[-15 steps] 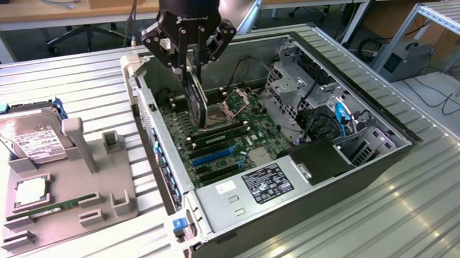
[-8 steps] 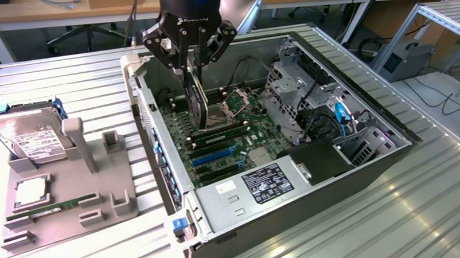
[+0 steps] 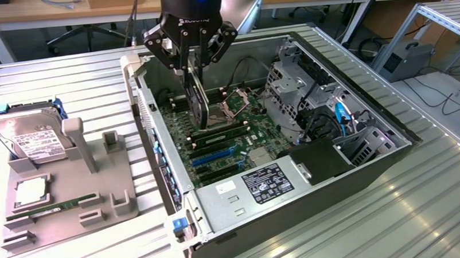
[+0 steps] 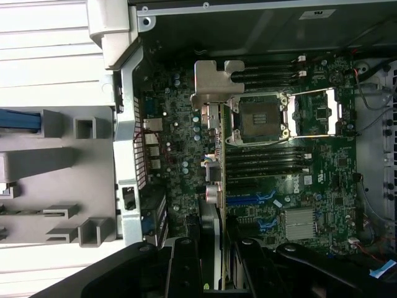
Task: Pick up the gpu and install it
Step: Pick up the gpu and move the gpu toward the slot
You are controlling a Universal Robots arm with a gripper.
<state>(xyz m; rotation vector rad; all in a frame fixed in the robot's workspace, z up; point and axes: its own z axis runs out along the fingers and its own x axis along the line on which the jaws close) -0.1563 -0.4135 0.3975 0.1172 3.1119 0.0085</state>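
Observation:
The gpu hangs on edge from my gripper, which is shut on its upper edge. The card sits inside the open computer case, with its lower end just above the green motherboard, near the memory slots. In the wrist view the gpu appears edge-on, with its silvery bracket at the far end. There it lies across the board beside the open CPU socket, and my gripper clamps it between the black fingers.
On the exterior view's left, a grey holder carries a hard drive, a square chip and a memory stick. Blue expansion slots lie nearer the power supply. A drive cage and cables fill the case's far side.

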